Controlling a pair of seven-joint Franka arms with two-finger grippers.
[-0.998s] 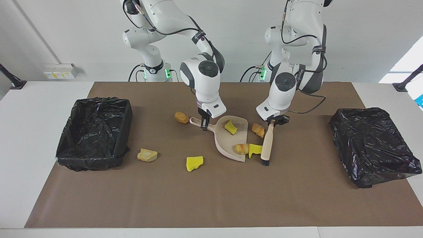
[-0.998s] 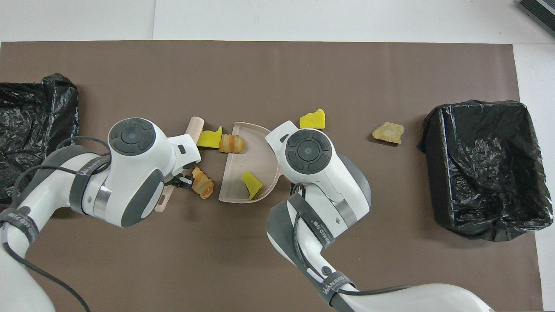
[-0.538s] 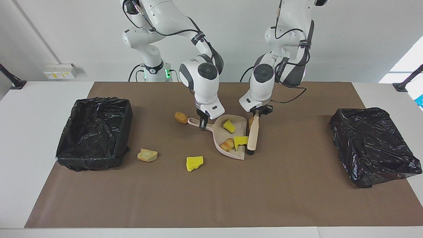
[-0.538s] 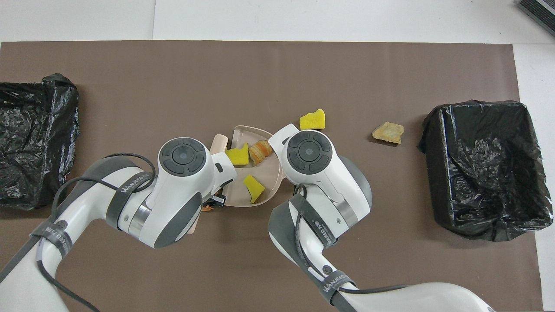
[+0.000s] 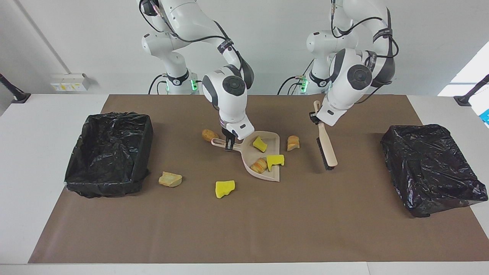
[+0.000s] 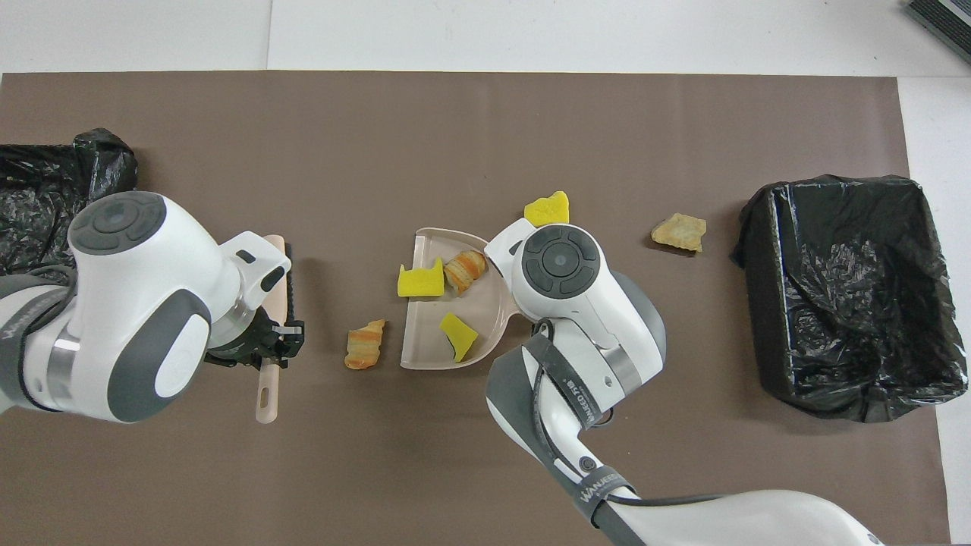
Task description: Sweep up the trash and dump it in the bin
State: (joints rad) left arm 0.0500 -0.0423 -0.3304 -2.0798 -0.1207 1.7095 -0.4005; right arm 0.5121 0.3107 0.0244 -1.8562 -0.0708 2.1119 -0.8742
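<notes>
My right gripper (image 5: 229, 144) is shut on the handle of the beige dustpan (image 5: 269, 148), which lies on the brown mat. In the pan (image 6: 425, 327) are two yellow sponge pieces (image 5: 259, 144) (image 5: 276, 160) and a croissant lump (image 5: 259, 165). Another croissant lump (image 5: 293, 143) (image 6: 365, 343) lies just outside the pan's open edge. My left gripper (image 5: 317, 117) is shut on the beige brush (image 5: 326, 147), held slantwise over the mat toward the left arm's end. Loose trash: a brown lump (image 5: 209, 135), a tan scrap (image 5: 170, 178) and a yellow sponge (image 5: 224, 188).
A black-lined bin (image 5: 109, 152) (image 6: 850, 296) stands at the right arm's end of the mat. A second one (image 5: 431, 168) stands at the left arm's end. The mat (image 5: 244, 229) covers most of the white table.
The left arm swept a sponge and a croissant lump into the dustpan, then lifted the brush back toward its own end. The pan shifted slightly.
</notes>
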